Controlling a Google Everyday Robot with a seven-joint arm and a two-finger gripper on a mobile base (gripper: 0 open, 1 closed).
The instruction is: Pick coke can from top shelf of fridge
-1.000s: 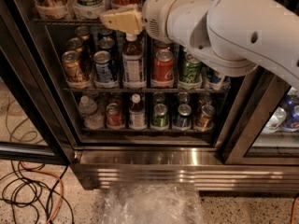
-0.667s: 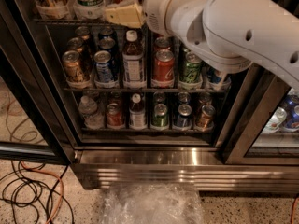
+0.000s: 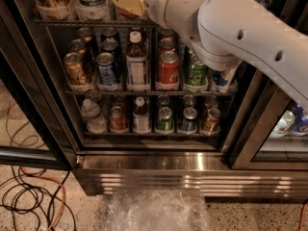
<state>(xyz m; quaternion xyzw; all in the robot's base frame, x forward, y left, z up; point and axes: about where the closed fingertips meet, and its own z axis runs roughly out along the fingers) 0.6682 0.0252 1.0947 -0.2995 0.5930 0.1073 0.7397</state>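
Just one camera here, looking down and forward into the fridge (image 3: pixel 159 179) from pretty close up. The tool (image 3: pixel 128 3) sits at the frame's top edge, by the top shelf (image 3: pixel 62 22).

Tool (image 3: pixel 128 3) at the top shelf (image 3: pixel 62 22)

Single white arm (image 3: pixel 260 47) is entering from the right edge of the view and is spanning up and leftward across the upper half. Forearm link is showing two small dark holes on its shell. A large rounded joint housing (image 3: pixel 216 37) is sitting right of centre, bulging downward. From it the wrist (image 3: pixel 171 6) is pointing left, roughly level, a patch of fine perforations visible on its left face. The gripper (image 3: pixel 126 3), tan in colour, is sitting at the top edge, left of centre, partly cut off by the frame and aiming left.
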